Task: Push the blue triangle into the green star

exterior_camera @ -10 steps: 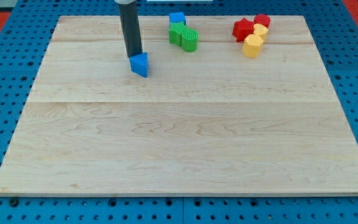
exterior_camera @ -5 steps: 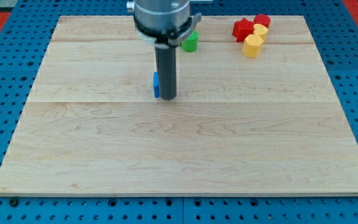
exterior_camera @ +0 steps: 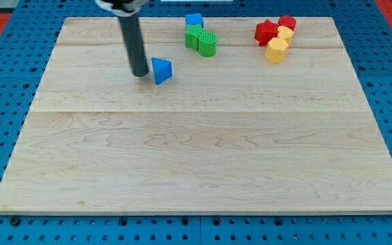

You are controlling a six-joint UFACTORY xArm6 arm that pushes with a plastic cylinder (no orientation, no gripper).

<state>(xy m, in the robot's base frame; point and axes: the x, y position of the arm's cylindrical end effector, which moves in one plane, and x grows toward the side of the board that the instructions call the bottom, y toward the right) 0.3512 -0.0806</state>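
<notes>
camera view, the only one. blue triangle (exterior_camera: 161,70) lying on the wooden board (exterior_camera: 203,150), upper middle, a little toward the view's left. my tip (exterior_camera: 139,73) planted just beside the triangle on its left side, very close, contact too fine to tell. no gripper here, so nothing to open, close or clamp: only a plain dark rod (exterior_camera: 133,41) ending in that tip.

green star (exterior_camera: 194,36) up and to the view's right of the triangle, near the board's top edge, pressed against a second green block (exterior_camera: 208,44) of rounded, ribbed shape and with a blue block (exterior_camera: 194,21) right behind it. a red and yellow cluster (exterior_camera: 275,35) farther to the view's right, well apart from all this.

for a good push: likely best to set the tip at the triangle's lower left, so the line through tip and triangle points at the star. a push from the pure left would probably slide the triangle past beneath the green pair. slow, steady travel advisable, since a wedge shape tends to spin off a narrow rod. approach from the star's lower left would also avoid hitting the ribbed green block first.

pose: rod nearly upright, leaning slightly toward the view's top left, its upper end joined to the silvery end of the arm at the frame's top edge; rest of the arm out of sight.
</notes>
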